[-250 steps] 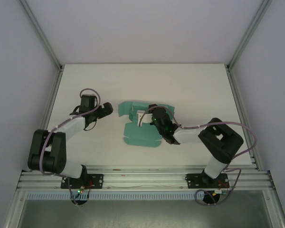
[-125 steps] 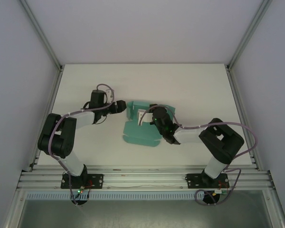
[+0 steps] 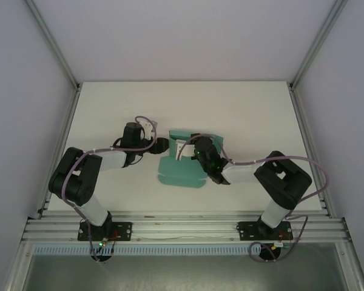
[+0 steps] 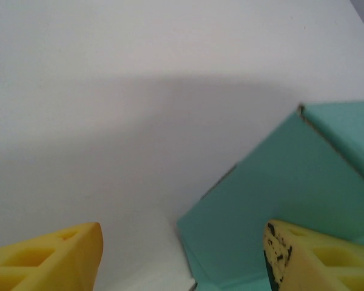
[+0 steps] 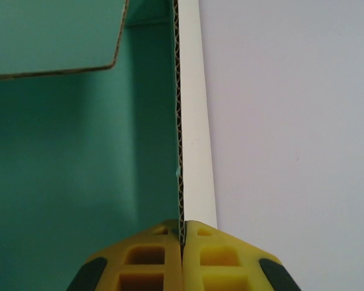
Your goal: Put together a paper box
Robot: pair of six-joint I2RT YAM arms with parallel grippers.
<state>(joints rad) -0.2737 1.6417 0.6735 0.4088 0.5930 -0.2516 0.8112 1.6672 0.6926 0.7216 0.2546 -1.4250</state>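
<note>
Left hand [image 3: 162,144] nearer paper box [image 3: 183,171], white table [image 3: 242,103]

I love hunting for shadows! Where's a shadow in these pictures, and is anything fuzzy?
Left wrist view: a wide soft grey shadow on the white table beside the teal-green card paper box; the open left hand has slightly fuzzy yellow fingers. Right wrist view: the right hand pinches a crisp card edge. Top view: even light, no glare.

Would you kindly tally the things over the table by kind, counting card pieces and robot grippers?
Teal paper box: 1
Grippers: 2, the left gripper and the right gripper
Total: 3
</note>
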